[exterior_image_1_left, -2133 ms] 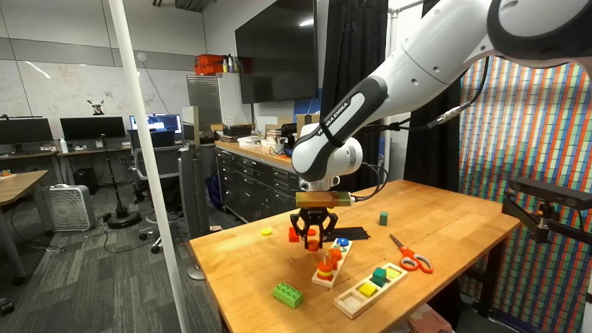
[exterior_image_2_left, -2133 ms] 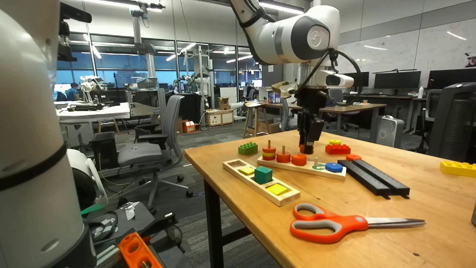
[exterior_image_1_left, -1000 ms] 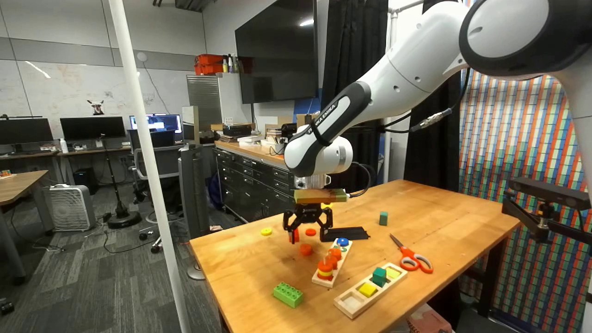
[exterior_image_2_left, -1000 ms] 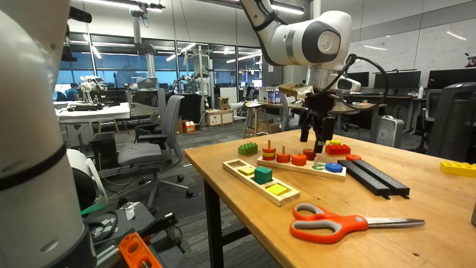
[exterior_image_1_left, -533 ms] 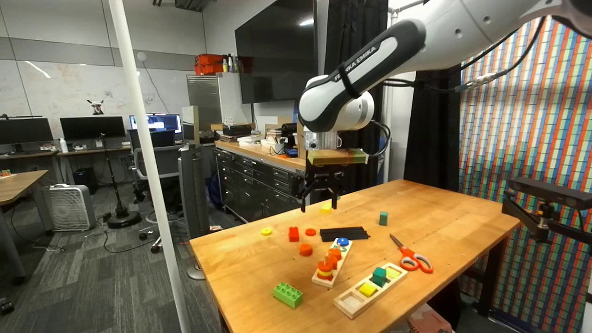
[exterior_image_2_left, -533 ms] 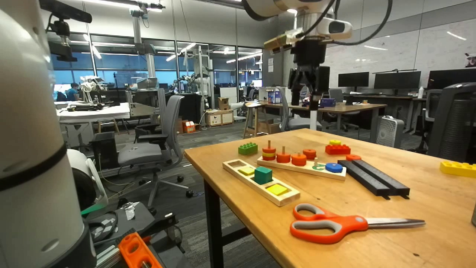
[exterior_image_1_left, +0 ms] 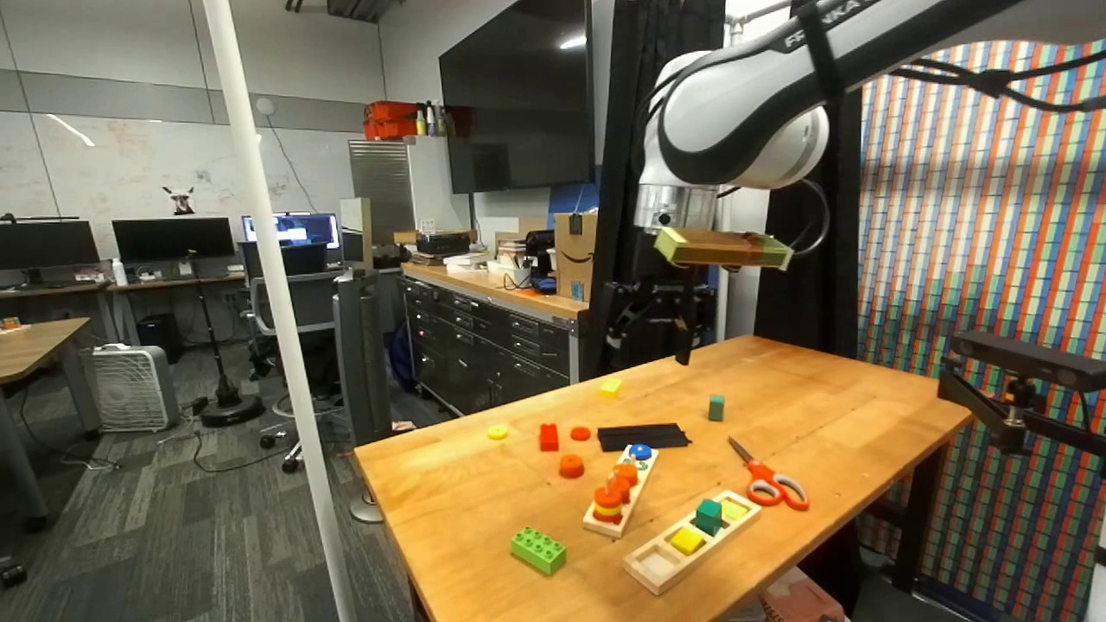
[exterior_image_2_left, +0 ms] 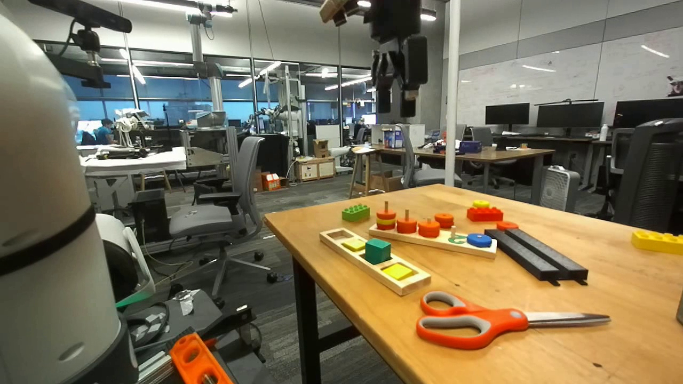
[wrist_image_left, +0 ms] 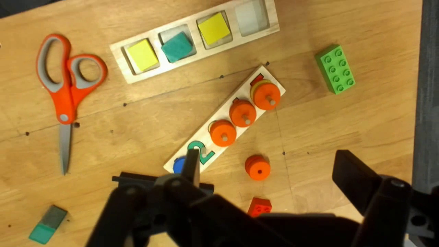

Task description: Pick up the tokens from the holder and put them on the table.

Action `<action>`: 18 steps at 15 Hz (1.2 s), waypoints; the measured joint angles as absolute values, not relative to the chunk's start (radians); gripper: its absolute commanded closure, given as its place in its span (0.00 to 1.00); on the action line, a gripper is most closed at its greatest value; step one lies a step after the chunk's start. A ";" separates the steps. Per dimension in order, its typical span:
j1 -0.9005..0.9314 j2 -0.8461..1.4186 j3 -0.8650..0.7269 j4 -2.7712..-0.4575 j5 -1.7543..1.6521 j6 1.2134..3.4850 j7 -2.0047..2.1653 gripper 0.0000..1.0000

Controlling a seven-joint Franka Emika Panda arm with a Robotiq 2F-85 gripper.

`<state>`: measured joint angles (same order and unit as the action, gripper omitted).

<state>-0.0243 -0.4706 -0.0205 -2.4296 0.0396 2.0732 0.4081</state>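
Observation:
My gripper [wrist_image_left: 267, 156] stands open high above the table with nothing between its fingers; it also shows in both exterior views as the raised black gripper [exterior_image_1_left: 650, 347]. The wooden holder [wrist_image_left: 224, 111] lies on the table. Three of its pegs carry orange tokens [wrist_image_left: 242, 115], the end one with a yellow token [exterior_image_2_left: 386, 220] in its stack. A blue token [wrist_image_left: 179, 165] sits at the opposite end, partly behind a finger. Beside it, the peg at the green 2 is bare. Orange tokens [wrist_image_left: 259, 170] lie stacked on the table, with a flat orange token [exterior_image_1_left: 581, 433] and a yellow token [exterior_image_1_left: 497, 433] farther off.
A wooden tray [exterior_image_2_left: 331, 242] with yellow and green blocks lies near the holder. Around them are orange scissors [exterior_image_2_left: 496, 320], a green brick [wrist_image_left: 335, 69], a red brick [exterior_image_2_left: 484, 214], black bars [exterior_image_2_left: 528, 253], a yellow brick [exterior_image_2_left: 659, 241] and a green block [exterior_image_1_left: 716, 408].
The gripper was around the orange tokens, then opened and left them on the table beside the holder. It has since risen well above the table and drawn back.

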 measured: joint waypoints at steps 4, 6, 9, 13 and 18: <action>-0.053 -0.697 -0.032 -2.602 0.057 2.034 0.386 0.00; -0.069 -0.797 -0.061 -2.664 0.060 1.948 0.312 0.00; -0.076 -0.892 -0.114 -2.679 0.052 1.762 0.143 0.00; -0.073 -0.949 -0.115 -2.651 0.028 1.581 -0.013 0.00; -0.061 -0.963 -0.079 -2.634 0.017 1.517 -0.055 0.00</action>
<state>-0.0609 -0.9633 -0.0786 -2.6342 0.0173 1.5171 -0.0546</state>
